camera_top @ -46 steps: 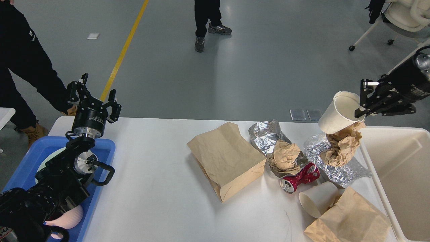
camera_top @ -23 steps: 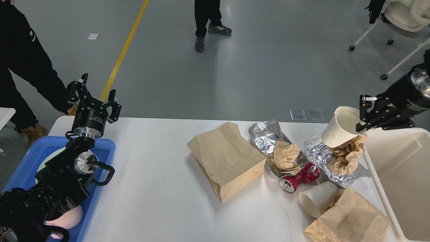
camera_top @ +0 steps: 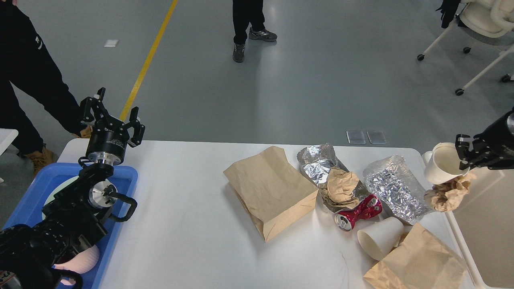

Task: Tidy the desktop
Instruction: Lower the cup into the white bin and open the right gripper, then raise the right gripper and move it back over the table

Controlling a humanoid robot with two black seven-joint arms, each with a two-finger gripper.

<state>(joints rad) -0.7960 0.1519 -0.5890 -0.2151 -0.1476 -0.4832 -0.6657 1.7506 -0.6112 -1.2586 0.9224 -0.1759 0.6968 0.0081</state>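
White rounded-corner matte desktop (camera_top: pixel 192 224) filled the view, litter along its right edge. Right gripper (camera_top: pixel 461 154) was clamped on white paper cup (camera_top: pixel 441 162) with crumpled brown paper (camera_top: pixel 447 194), over cream rectangular bin (camera_top: pixel 482 224), probably for dropping. Left gripper (camera_top: pixel 110 116) hung idle, fingers apart, at the far-left corner.

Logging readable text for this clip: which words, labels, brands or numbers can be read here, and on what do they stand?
No text here reads clearly.
Left tool: small white print on its black body, too small to read.
Crushed red can: no print can be made out.
Black jacket of the person at left: a small white mark, unreadable.
Paper cups, bags, foil: no text visible.
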